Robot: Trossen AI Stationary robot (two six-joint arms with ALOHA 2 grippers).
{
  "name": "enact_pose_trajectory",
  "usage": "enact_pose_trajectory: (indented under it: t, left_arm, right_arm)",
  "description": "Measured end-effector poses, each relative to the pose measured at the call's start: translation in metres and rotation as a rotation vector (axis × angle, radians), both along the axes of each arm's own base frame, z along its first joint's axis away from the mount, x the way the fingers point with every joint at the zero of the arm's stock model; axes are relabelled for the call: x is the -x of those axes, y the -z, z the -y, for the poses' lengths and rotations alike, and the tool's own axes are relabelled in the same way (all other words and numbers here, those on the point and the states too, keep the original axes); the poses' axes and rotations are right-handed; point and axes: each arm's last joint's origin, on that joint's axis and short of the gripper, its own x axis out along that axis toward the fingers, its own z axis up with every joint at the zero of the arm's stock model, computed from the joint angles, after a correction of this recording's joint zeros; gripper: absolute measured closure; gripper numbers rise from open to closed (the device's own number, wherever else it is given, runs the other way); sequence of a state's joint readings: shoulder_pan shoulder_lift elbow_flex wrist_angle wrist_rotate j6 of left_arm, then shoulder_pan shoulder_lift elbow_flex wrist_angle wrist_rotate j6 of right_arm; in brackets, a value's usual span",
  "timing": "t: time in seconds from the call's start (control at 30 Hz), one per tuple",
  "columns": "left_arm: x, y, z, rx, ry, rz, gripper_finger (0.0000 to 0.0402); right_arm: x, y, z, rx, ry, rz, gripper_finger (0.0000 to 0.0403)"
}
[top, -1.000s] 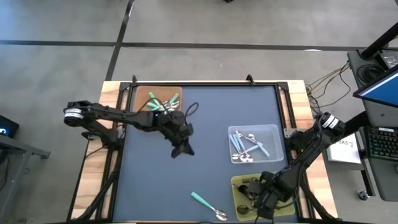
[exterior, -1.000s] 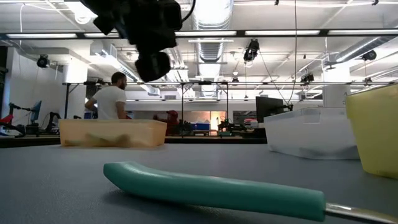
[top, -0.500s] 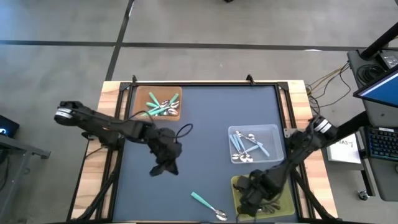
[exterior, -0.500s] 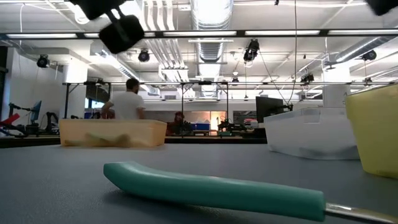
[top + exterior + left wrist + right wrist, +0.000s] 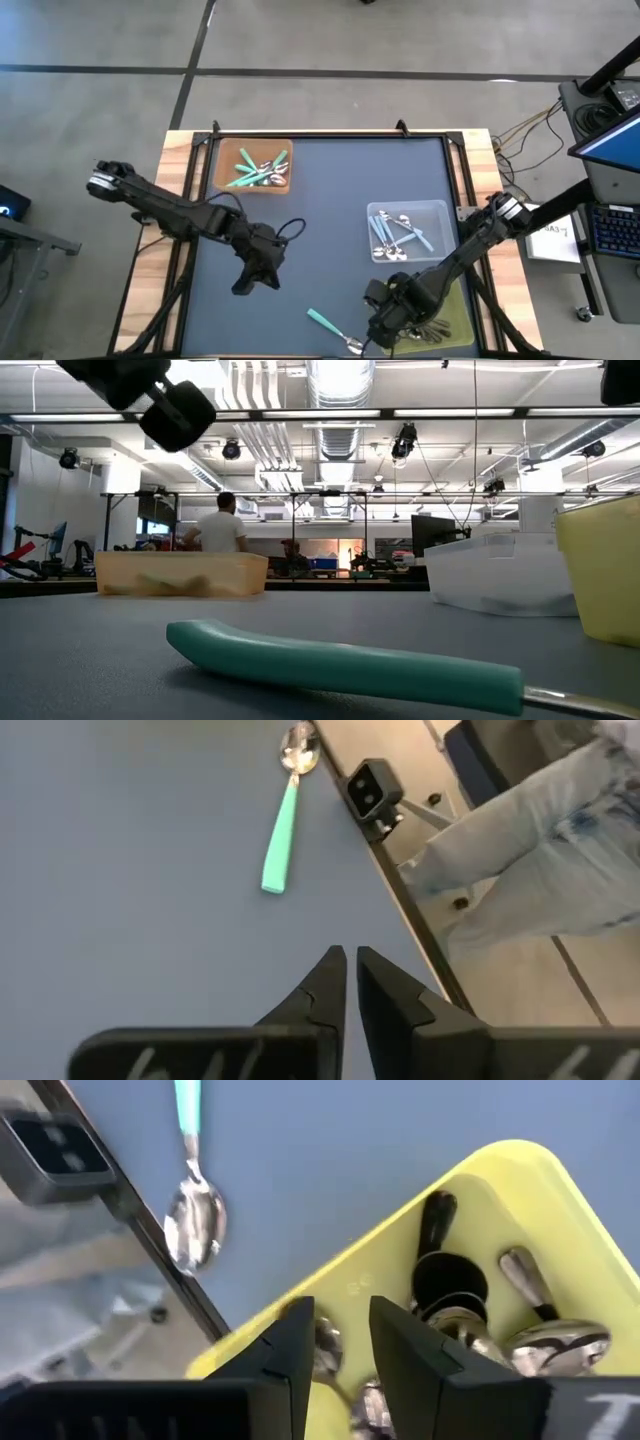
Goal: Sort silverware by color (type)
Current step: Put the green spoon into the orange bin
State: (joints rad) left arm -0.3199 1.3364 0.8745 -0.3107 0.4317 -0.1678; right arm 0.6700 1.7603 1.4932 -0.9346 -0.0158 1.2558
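One teal-handled spoon (image 5: 333,331) is lying loose on the dark mat (image 5: 330,210), down around 6 o'clock near the front edge, handle pointing toward 10 o'clock and bowl toward the edge. The rest is already in bins: teal ones in the brown tray (image 5: 253,166) at about 11 o'clock, light blue ones in the clear bin (image 5: 410,231) at roughly 3 o'clock, and dark metal ones in the yellow bin (image 5: 440,318) at about 5 o'clock. The left gripper (image 5: 244,286) hangs over the mat at around 7 o'clock, well apart from the loose spoon, fingers pinched together with just a sliver between them and nothing in them. The right gripper (image 5: 378,328) sits at the near-left edge of the yellow bin, just beside the loose spoon's bowl, its fingers a bit apart and empty as far as I can see from the wrist view. Way back in the room there's a person (image 5: 221,529) standing.
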Motion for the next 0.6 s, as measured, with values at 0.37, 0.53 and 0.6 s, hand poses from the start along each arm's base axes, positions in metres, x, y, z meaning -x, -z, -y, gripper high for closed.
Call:
enact_pose_trajectory:
  t: [0.37,0.53,0.6]
  left_arm:
    - [-0.033,0.037,0.02,-0.064,0.082,-0.059,0.0283]
    - [-0.051,0.061,0.039,-0.071,0.06,-0.09,0.0256]
    - [-0.062,0.061,0.051,-0.071,0.094,-0.02,0.0256]
  right_arm:
    - [0.005,-0.004,-0.003,-0.006,0.017,-0.029,0.0313]
    - [0.018,-0.003,-0.007,0.052,-0.091,-0.072,0.0309]
    - [0.023,-0.002,-0.008,0.074,-0.132,-0.09,0.031]
